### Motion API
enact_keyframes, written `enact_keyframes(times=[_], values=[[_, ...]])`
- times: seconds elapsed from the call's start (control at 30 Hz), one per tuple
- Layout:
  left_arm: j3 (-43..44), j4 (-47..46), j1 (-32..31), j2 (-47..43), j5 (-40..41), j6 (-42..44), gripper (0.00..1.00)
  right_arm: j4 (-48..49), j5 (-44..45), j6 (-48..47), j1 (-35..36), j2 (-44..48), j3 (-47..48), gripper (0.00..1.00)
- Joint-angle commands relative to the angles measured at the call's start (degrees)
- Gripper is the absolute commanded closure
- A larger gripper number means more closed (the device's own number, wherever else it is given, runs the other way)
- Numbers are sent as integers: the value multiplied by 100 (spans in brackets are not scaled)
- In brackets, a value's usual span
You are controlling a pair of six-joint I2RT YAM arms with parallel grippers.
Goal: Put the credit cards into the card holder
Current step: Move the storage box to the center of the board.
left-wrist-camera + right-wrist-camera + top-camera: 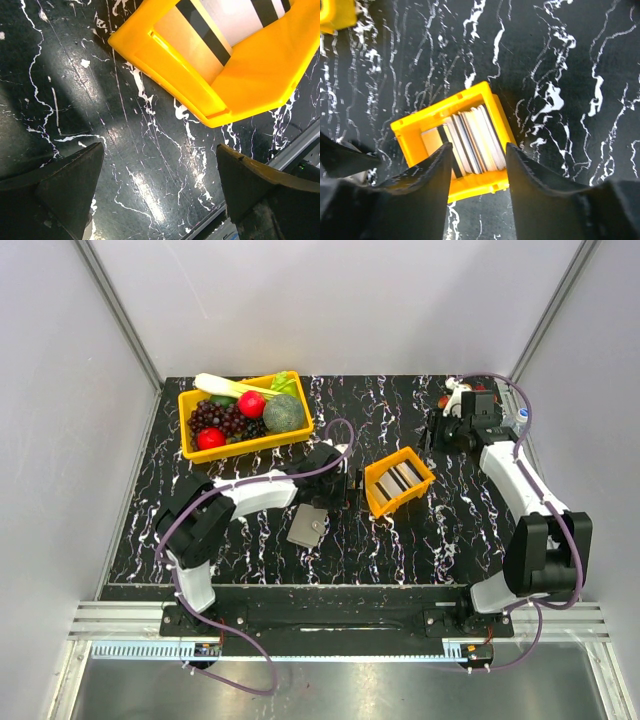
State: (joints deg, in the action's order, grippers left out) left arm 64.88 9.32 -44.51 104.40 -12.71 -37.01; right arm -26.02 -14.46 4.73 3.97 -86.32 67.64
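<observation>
The credit cards stand on edge in a small orange tray at the table's middle; silvery, dark-striped and tan faces show. The card holder, a flat grey wallet, lies on the table left of the tray, under the left arm. My left gripper is low over the table, wide open and empty, its tips just short of the tray's left wall. My right gripper hangs well above the table at the back right, pointing at the tray, open with nothing between its fingers.
A large yellow bin of fruit and vegetables sits at the back left; its corner shows in the right wrist view. Small red-and-white items stand at the back right corner. Grey walls close in three sides.
</observation>
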Motion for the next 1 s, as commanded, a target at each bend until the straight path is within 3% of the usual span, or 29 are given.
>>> enact_keyframes(times=[0.0, 0.17, 0.97], values=[[288, -273, -14, 72, -126, -16, 2, 62, -495, 72, 25, 37, 197, 51], [428, -264, -22, 194, -197, 1, 4, -183, -305, -77, 253, -305, 232, 56], [903, -246, 65, 740, -364, -69, 13, -88, 1841, -438, 1133, -1035, 232, 57]])
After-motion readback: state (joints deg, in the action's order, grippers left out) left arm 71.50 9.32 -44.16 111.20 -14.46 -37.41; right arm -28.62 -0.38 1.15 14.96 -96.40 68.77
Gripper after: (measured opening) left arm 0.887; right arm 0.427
